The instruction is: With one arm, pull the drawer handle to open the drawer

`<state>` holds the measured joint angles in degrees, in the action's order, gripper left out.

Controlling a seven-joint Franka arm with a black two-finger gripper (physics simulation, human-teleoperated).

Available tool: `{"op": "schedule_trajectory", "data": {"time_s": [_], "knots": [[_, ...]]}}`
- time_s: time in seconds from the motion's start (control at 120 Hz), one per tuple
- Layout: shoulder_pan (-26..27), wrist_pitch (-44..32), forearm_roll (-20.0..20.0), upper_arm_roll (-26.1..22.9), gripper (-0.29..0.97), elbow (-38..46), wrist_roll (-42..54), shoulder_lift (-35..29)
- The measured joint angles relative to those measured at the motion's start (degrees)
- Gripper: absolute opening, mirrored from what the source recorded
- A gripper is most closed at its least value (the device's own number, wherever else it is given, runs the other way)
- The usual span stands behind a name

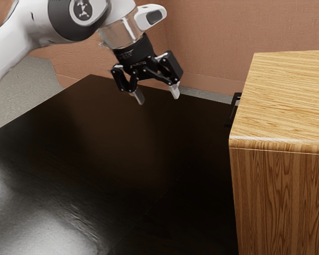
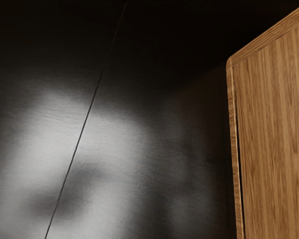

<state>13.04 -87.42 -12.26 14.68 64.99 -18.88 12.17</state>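
The white robot arm [image 1: 10, 48] is holding its black jaws wide and empty above the glossy black table [image 1: 95, 170], well apart from the light oak-grain wooden cabinet [image 1: 282, 159]. The small black drawer handle [image 1: 235, 103] is sitting untouched on the cabinet's face toward the arm. Judging by this, nothing is yet done: reaching the handle, gripping it and pulling the drawer out are all waiting.

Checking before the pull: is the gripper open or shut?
Open: the gripper hangs above the table, fingers well apart, nothing between them.
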Motion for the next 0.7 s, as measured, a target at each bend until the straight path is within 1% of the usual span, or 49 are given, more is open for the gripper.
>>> {"op": "schedule_trajectory", "data": {"time_s": [0.133,0.225,0.7], "knots": [[-0.08,-1.74,-1.15,-0.1,0.68,0.88,-1.23,-0.01],[-0.08,-2.92,-1.84,-1.14,0.68,1.29,-2.0,0.06],[2.01,-7.34,-3.39,-2.07,0.68,2.56,-5.69,0.7]]}}
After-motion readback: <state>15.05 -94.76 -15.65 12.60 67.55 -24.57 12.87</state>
